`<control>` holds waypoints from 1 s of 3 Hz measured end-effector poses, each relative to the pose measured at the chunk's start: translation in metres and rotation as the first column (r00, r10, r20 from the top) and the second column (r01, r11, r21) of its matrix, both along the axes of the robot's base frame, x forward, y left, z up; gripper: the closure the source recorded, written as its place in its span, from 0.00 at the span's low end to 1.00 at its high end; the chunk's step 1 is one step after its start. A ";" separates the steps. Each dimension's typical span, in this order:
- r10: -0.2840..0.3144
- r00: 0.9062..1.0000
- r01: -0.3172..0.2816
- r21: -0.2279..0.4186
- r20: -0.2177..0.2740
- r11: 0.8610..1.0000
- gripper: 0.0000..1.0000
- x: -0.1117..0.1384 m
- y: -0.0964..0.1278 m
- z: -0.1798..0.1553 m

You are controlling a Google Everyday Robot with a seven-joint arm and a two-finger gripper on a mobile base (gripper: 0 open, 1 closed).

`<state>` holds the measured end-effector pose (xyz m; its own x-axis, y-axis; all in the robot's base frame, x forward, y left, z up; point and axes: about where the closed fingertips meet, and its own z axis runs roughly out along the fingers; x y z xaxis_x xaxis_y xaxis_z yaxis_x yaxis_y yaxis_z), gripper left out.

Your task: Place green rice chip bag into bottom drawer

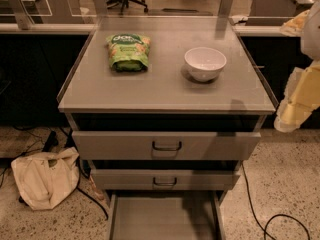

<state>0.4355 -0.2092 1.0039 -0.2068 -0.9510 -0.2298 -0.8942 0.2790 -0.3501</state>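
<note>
The green rice chip bag (128,51) lies flat on the grey cabinet top (165,91), at the back left. The bottom drawer (162,216) is pulled out towards me, and its flat grey floor is bare. My gripper (295,109) hangs at the right edge of the view, pale yellow and white, beside the cabinet's right front corner. It is well to the right of the bag and above floor level. It holds nothing that I can see.
A white bowl (205,63) stands on the cabinet top, right of the bag. The two upper drawers (166,145) with dark loop handles sit slightly ajar. A beige cloth sack (45,176) and black cables (260,211) lie on the speckled floor.
</note>
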 end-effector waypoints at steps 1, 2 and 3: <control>0.000 1.000 0.000 0.000 0.000 1.000 0.00 0.000 0.000 0.000; 0.049 0.998 -0.049 0.026 0.026 0.998 0.00 0.006 0.016 0.003; 0.066 0.996 -0.073 0.118 0.062 0.990 0.00 0.024 0.043 0.004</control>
<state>0.4594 -0.1663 1.0076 -0.1244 -0.9272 -0.3532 -0.8919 0.2605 -0.3696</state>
